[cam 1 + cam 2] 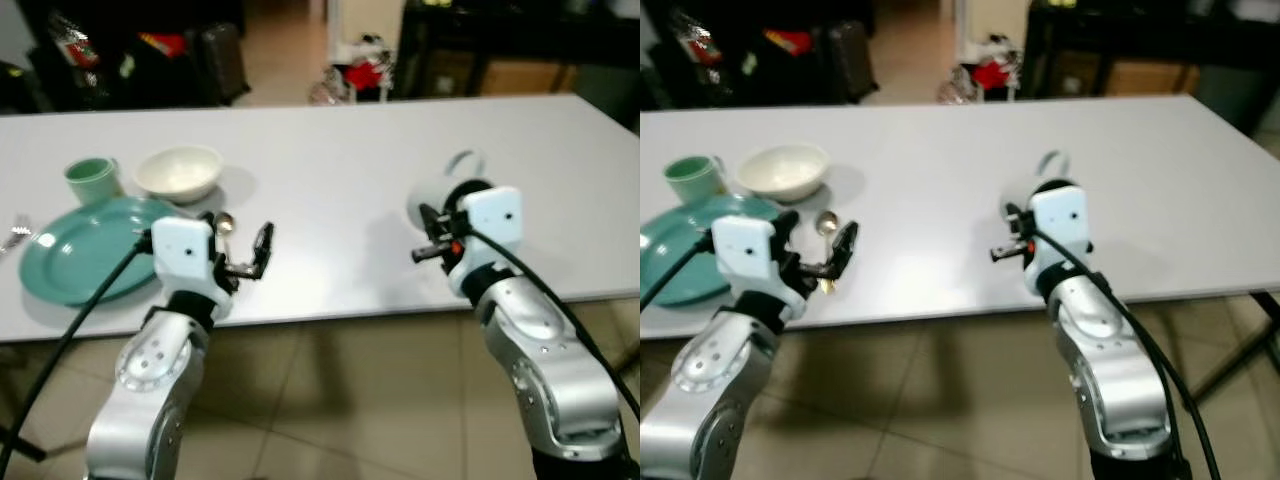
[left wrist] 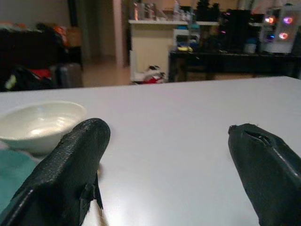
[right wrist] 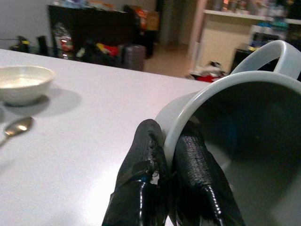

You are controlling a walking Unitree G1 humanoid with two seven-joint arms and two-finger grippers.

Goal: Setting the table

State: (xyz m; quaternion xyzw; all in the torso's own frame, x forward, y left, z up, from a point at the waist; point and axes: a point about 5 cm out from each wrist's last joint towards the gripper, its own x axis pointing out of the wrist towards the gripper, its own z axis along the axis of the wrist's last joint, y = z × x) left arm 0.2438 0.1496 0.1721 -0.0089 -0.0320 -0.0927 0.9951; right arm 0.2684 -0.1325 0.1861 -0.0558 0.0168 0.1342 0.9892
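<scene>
A pale grey mug (image 1: 447,190) is tilted over the white table (image 1: 340,170) right of centre. My right gripper (image 3: 170,141) is shut on its rim, one finger inside and one outside; the handle (image 3: 277,54) points away. My left gripper (image 1: 238,240) hovers open over the table's near edge, with nothing between its fingers (image 2: 70,174). A spoon (image 1: 224,222) lies just beyond it. To its left sit a teal plate (image 1: 85,255), a cream bowl (image 1: 180,172) and a green cup (image 1: 93,178).
A fork (image 1: 15,235) lies at the table's far left edge. Dark furniture, bags and a red item (image 1: 365,72) stand on the floor beyond the table. The table's middle and right side are bare. Tiled floor (image 1: 340,400) lies below the near edge.
</scene>
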